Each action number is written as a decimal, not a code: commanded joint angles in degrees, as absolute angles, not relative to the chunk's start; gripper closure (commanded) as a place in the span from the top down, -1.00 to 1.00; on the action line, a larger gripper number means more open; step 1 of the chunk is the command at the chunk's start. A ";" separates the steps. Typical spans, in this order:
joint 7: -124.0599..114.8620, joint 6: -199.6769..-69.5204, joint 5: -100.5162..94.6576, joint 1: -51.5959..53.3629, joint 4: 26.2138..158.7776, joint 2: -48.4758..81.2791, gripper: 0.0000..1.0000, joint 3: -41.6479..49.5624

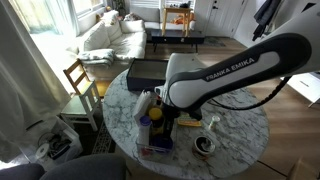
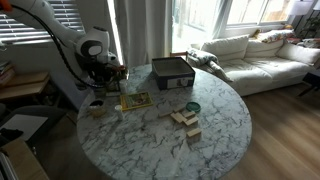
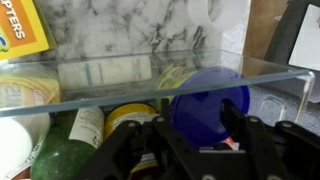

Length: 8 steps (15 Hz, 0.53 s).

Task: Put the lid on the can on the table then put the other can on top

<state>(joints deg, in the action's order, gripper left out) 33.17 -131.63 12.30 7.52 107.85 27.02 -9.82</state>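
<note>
The blue-purple lid (image 3: 205, 95) stands inside a clear plastic bin (image 3: 60, 72), its round face toward the wrist camera. My gripper (image 3: 199, 118) reaches into the bin with a black finger on each side of the lid; contact does not show. In both exterior views the gripper (image 1: 166, 133) (image 2: 107, 78) is low over the bin at the table's edge. The can (image 1: 204, 146) (image 2: 97, 107), squat with a pale rim, sits on the marbled table (image 2: 150, 140) close to the bin. In an exterior view the other can (image 2: 192, 107), greenish, stands further out on the table.
A yellow-capped bottle (image 3: 130, 118) and a dark green item (image 3: 62, 160) lie in the bin beside the lid. A black box (image 2: 172, 72), a yellow card (image 2: 135, 100) and wooden blocks (image 2: 185, 120) are on the table. A wooden chair (image 1: 80, 80) stands beside it.
</note>
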 commanded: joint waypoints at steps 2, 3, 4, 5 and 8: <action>30.81 -132.70 9.96 6.46 107.09 28.38 0.08 -10.99; 30.74 -132.71 9.91 6.40 107.07 28.44 0.07 -11.03; 30.66 -132.72 9.87 6.37 107.03 28.50 0.03 -11.04; 30.57 -132.73 9.83 6.34 107.00 28.56 0.03 -11.05; 30.40 -132.74 9.92 6.14 106.92 28.68 -0.30 -11.12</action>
<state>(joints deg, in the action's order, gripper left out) 32.05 -131.74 11.64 7.32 107.61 27.55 -9.92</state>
